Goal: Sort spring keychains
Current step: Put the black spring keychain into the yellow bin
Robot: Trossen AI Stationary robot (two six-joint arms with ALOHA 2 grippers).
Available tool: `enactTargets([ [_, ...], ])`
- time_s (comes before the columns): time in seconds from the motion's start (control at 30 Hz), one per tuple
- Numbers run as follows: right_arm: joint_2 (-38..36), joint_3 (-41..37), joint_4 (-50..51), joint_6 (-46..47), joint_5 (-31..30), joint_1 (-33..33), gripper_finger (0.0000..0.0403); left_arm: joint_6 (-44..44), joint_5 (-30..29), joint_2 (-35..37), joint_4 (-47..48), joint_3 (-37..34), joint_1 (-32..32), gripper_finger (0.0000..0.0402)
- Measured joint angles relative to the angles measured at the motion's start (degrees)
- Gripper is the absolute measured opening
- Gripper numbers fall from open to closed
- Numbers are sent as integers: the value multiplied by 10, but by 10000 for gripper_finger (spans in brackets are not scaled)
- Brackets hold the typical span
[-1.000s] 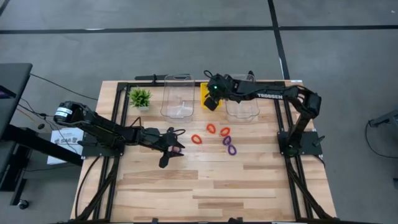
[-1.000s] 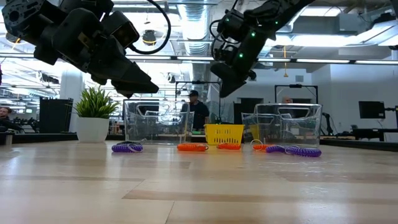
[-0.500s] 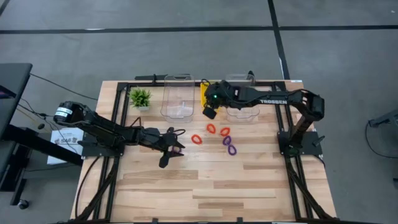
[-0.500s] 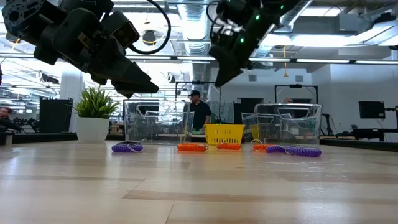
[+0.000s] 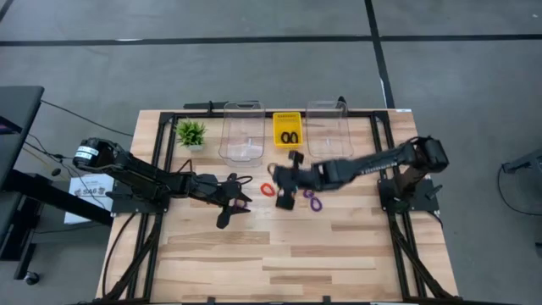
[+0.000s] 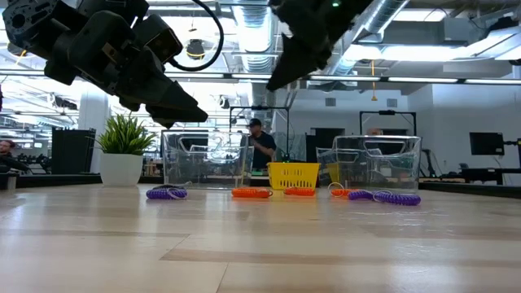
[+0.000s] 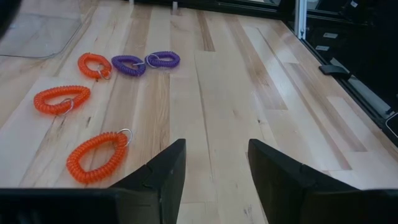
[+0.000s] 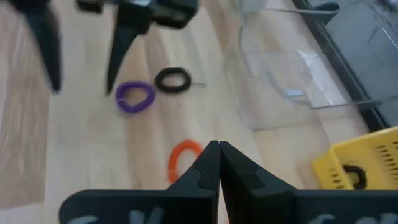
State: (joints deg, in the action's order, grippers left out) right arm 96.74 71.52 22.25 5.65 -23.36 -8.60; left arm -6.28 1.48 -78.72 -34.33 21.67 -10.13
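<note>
Three red spring keychains (image 7: 93,157) and two purple ones (image 7: 129,65) lie on the bench (image 7: 236,93) ahead of the open, empty left pincer (image 7: 211,171); right pincer (image 8: 214,163) closed, empty, well above the bench.

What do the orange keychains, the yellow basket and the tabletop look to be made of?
Orange keychains: likely flexible plastic, matte, judging by the tight ribbed coils; a small shiny ring, probably metal, sits at one end. Yellow basket: probably moulded plastic, from its uniform colour and slotted walls in the low view. Tabletop: wood, light planks with visible grain and seams, smooth finish.
</note>
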Motion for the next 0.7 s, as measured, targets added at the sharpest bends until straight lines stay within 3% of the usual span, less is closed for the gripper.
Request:
enactTargets([
  [0.13,-3,-50,-51,21,-50,-48,1,0,-18,0,0,0,0,172],
  [0.33,-4,-115,-135,30,-51,-90,1,0,-73,0,12,0,0,172],
  [0.7,-4,-157,-146,30,-51,-88,1,-45,-75,0,143,0,0,172],
])
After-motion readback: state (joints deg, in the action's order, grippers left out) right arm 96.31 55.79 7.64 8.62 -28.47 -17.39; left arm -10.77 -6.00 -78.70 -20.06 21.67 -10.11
